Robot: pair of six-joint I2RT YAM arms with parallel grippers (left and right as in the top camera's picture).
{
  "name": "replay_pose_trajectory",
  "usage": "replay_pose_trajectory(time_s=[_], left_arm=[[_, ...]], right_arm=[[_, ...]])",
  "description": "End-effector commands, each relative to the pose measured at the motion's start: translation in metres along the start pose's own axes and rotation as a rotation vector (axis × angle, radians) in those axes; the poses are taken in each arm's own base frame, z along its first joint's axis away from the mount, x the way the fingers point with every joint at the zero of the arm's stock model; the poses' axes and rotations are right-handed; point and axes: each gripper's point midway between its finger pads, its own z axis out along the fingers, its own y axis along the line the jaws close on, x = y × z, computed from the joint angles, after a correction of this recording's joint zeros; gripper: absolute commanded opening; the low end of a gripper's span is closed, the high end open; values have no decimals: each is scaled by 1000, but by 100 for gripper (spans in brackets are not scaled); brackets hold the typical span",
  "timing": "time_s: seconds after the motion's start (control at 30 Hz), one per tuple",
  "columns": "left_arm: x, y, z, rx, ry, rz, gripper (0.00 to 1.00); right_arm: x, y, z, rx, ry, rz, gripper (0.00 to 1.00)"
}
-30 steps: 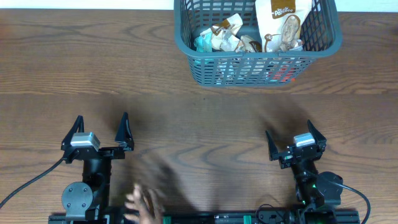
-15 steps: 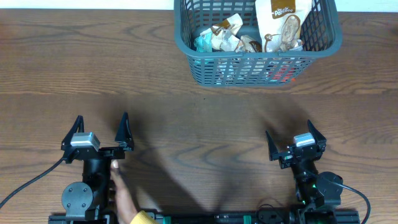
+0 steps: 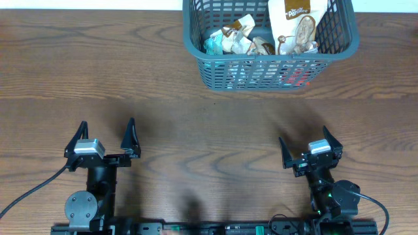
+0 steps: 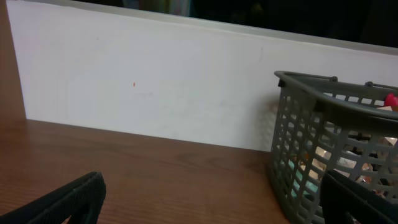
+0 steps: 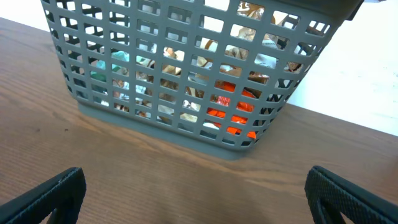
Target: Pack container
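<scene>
The dark grey-blue container [image 3: 215, 68] stands at the table's far edge, right of centre. It holds a large white and brown snack bag [image 3: 297, 26] and several small packets [image 3: 232, 38]. It also shows in the left wrist view [image 4: 292, 155] and the right wrist view [image 5: 93, 62], where red and teal packets show through the lattice. My left gripper [image 3: 105, 138] is open and empty near the front left. My right gripper [image 3: 306, 143] is open and empty near the front right. Both are far from the container.
A white wall [image 4: 155, 81] runs behind the table's far edge. The brown wooden table [image 3: 196, 124] lies bare between the grippers and the container.
A person's hand that reached in at the front edge beside the left arm has pulled back out of view. Neither gripper has moved.
</scene>
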Motion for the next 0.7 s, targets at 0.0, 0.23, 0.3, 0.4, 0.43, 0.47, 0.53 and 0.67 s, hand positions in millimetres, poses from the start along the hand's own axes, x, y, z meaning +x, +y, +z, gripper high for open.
replay_pose_trajectory(time_s=[0.0, 0.23, 0.3, 0.4, 0.43, 0.47, 0.53, 0.67], left_arm=[[-6, 0, -2, -1, -22, 17, 99], [-6, 0, -2, -1, -22, 17, 99], [-6, 0, -2, -1, -22, 17, 99], [-6, 0, -2, -1, -22, 17, 99], [-6, 0, -2, -1, -22, 17, 99], [-6, 0, -2, -1, -22, 17, 99], [-6, 0, -2, -1, -22, 17, 99], [-6, 0, -2, -1, -22, 17, 99]], right_arm=[[0, 3, 0, -12, -6, 13, 99], [0, 3, 0, -12, -6, 13, 99], [0, 3, 0, -12, -6, 13, 99], [0, 3, 0, -12, -6, 13, 99], [0, 3, 0, -12, -6, 13, 99], [0, 3, 0, -12, -6, 13, 99], [0, 3, 0, -12, -6, 13, 99], [0, 3, 0, -12, -6, 13, 99]])
